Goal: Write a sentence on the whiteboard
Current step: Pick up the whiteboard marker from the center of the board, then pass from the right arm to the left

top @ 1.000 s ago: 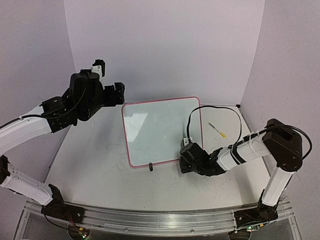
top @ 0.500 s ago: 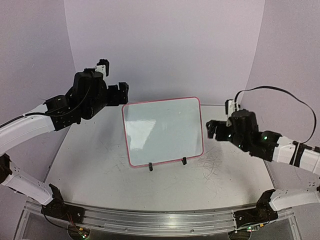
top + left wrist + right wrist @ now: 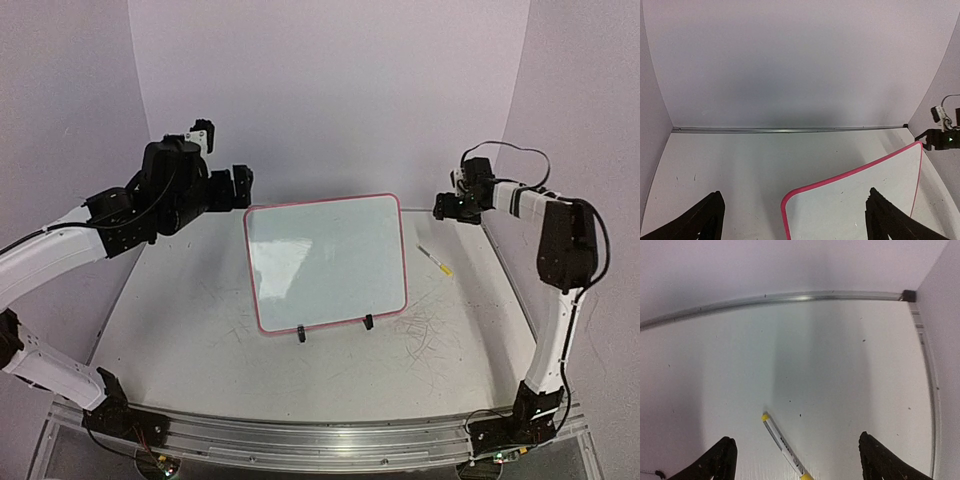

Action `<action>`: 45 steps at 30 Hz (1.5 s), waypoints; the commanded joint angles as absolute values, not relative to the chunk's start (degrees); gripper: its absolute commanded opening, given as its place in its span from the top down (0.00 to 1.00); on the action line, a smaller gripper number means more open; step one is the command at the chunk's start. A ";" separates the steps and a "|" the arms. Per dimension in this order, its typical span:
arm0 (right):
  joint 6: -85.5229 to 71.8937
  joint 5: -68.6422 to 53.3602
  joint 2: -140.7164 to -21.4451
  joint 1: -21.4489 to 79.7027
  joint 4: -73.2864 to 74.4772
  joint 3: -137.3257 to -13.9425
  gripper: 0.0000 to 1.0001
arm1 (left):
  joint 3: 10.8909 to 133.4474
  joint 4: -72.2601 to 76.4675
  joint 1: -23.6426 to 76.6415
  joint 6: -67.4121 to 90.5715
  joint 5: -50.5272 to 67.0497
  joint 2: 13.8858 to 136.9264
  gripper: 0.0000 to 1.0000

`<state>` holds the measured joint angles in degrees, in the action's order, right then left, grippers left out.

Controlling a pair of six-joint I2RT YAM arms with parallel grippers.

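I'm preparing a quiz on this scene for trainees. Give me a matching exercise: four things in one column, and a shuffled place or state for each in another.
1 whiteboard
2 marker
3 left gripper
4 right gripper

A lying on the table, right of the whiteboard
B resting on two black clip feet
C open, near the back right corner
D open, by the whiteboard's far left corner

Pairs: 1-B, 2-A, 3-D, 4-C

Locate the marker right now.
In the top view the marker lies on the table, right of the whiteboard and clear of it, on the right arm's side. The right hand hangs open over that area, not touching it.
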<state>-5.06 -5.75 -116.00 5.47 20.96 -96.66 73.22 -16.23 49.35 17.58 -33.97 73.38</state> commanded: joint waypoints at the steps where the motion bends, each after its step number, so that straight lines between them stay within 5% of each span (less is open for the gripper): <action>1: 5.13 -12.94 -126.17 6.15 31.16 -107.37 0.16 | 77.41 -21.31 46.14 19.70 -27.38 72.16 0.01; 10: 11.87 -11.01 -137.09 6.76 35.62 -113.39 0.28 | 80.56 -22.76 45.18 20.38 -21.51 76.34 0.00; 28: 3.88 -7.66 -129.19 7.10 25.54 -106.15 1.00 | 94.13 -21.39 45.19 17.78 -2.27 86.44 0.01; 33: -2.58 -8.30 -110.81 6.73 12.18 -91.32 1.00 | 94.81 -17.98 45.19 19.43 9.39 88.73 0.04; 39: -15.34 -27.50 -85.96 7.27 -15.55 -67.08 1.00 | 90.81 -5.17 45.90 23.73 23.19 90.94 0.10; 45: -29.41 -36.65 -77.10 17.81 -35.95 -61.85 1.00 | 90.77 8.46 51.42 25.44 30.22 96.20 0.10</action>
